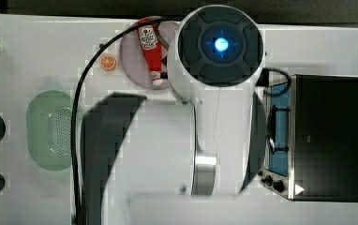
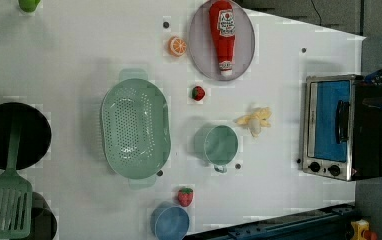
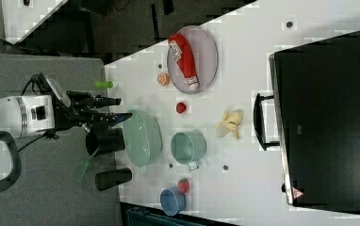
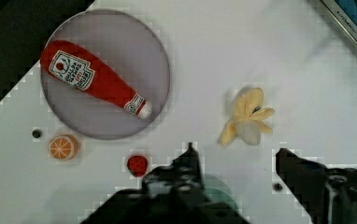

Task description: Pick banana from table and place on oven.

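The banana, pale yellow with splayed peel flaps, lies on the white table between a green cup and the oven. The oven has a black top, a blue glass door and a black handle, and nothing lies on it. My gripper hangs high above the table, open and holding nothing. In the wrist view the banana lies just beyond the gap between the two dark fingertips. In the top view the arm covers the middle of the table.
A red ketchup bottle lies on a grey plate, with an orange slice and a strawberry nearby. A green colander, blue cup, second strawberry, black pan and green spatula fill the left view's left and lower part.
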